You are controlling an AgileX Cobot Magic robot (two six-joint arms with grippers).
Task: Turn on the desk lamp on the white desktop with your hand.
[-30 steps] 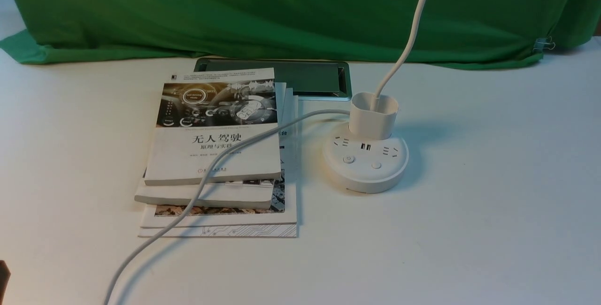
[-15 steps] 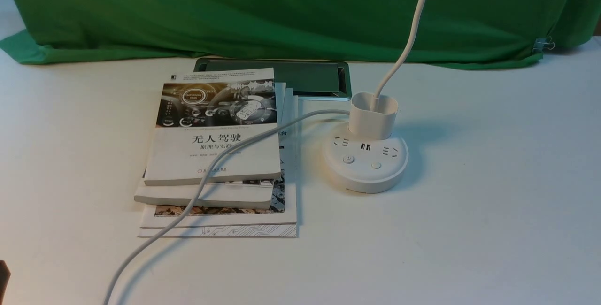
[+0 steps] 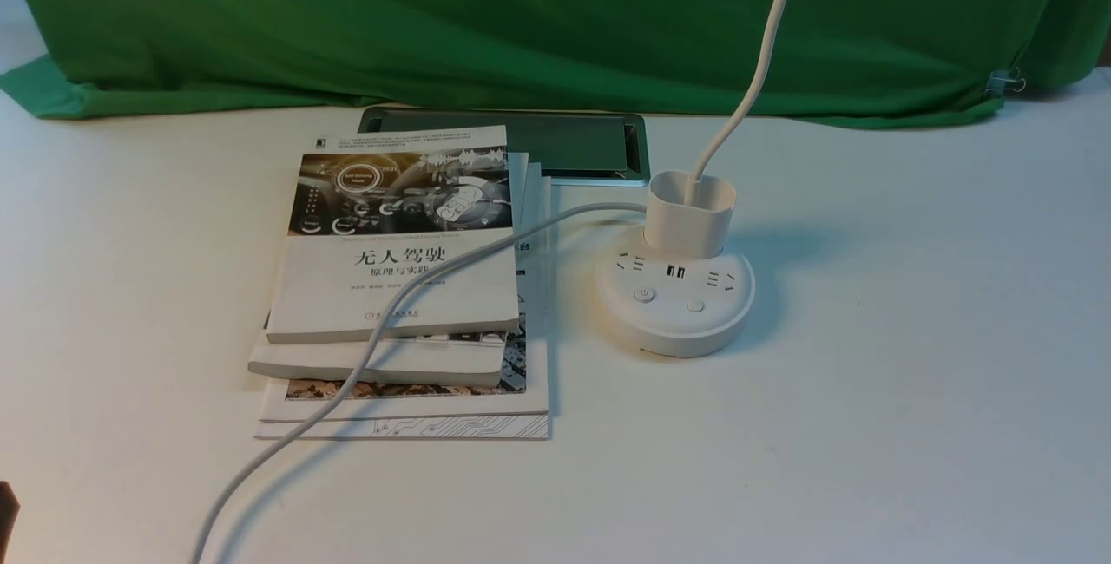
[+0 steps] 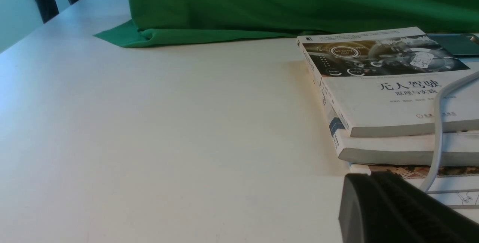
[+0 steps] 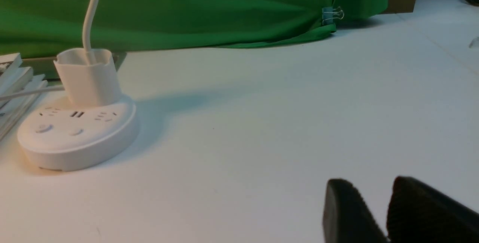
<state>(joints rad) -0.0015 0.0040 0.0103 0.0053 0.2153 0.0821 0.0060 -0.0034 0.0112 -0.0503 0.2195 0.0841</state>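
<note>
Lamp [image 3: 676,286]: upright on the desktop [image 3: 868,425], just right of a book stack [image 3: 399,286]; head glowing, so the switching looks done. Cord [image 3: 364,356] trails over the books toward the near edge. Right gripper [image 5: 389,213]: low over bare desktop, well clear of the base, fingers slightly parted, holding nothing; apparently parked. Left gripper [image 4: 396,209]: only one finger shows, gripper shut, nothing seen held. Green cloth [image 3: 521,17] behind.
</note>
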